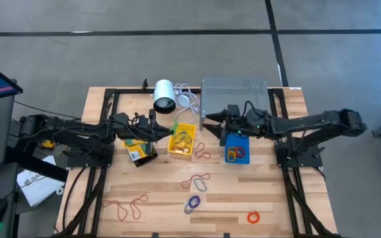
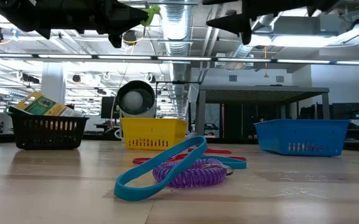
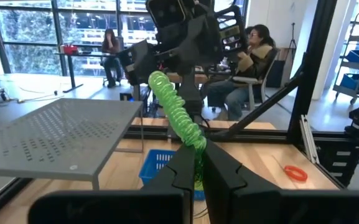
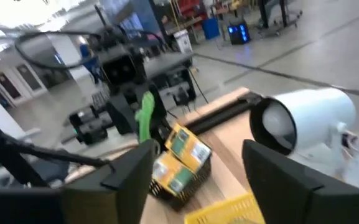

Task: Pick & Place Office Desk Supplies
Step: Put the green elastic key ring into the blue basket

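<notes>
**Green coil band held aloft above the yellow bin**

A green coiled band (image 3: 178,115) hangs pinched between the closed fingers of the left gripper (image 3: 196,163), raised off the surface; from overhead it sits at the far-left corner of the yellow bin (image 1: 181,141), and in the low view it shows high up, above the bins. The yellow bin already holds several bands. Just to its left stands the black bin (image 1: 139,149), filled with yellow-and-green packets (image 4: 180,155). To the right, the blue bin (image 1: 237,148) holds red and orange loops.

The right gripper (image 4: 198,165) hovers above the surface between the yellow and blue bins, its fingers spread wide apart and empty, pointing toward the left arm.

Out on the wooden surface (image 1: 157,205) lie loose bands: a red loop (image 1: 127,205), a purple coil (image 1: 192,203), an orange ring (image 1: 253,216), and a blue band (image 2: 160,168) resting against the purple coil in the low view.
</notes>
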Tool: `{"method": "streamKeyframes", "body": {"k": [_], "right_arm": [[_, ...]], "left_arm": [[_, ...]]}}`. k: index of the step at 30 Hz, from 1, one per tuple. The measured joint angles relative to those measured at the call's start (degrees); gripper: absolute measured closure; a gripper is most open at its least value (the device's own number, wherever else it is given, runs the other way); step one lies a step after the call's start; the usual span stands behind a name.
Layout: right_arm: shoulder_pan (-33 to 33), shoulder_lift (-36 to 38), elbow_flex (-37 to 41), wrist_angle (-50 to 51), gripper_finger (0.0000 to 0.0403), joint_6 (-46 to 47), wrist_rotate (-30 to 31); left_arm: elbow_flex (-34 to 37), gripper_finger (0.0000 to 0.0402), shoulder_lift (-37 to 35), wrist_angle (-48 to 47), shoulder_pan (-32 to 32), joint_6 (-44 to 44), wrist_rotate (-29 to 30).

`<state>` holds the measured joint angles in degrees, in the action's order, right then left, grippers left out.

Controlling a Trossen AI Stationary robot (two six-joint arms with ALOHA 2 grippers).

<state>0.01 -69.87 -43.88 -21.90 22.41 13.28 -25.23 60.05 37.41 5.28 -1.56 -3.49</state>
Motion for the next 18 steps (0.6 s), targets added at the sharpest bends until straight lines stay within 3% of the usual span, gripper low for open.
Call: {"method": "streamKeyframes", "body": {"k": [10, 18], "right_arm": [[-0.8, -6.3, -0.3, -8.6, 0.0143, 1.1, -3.2], [-1.1, -13.4, -7.6, -8.6, 0.0143, -0.4, -7.3]], "left_arm": [[0.0, 0.0397, 0.0, 0.2, 0.2, 0.0, 0.3], [-1.3, 0.0397, 4.7, 3.4, 1.0, -0.7, 0.5]]}}
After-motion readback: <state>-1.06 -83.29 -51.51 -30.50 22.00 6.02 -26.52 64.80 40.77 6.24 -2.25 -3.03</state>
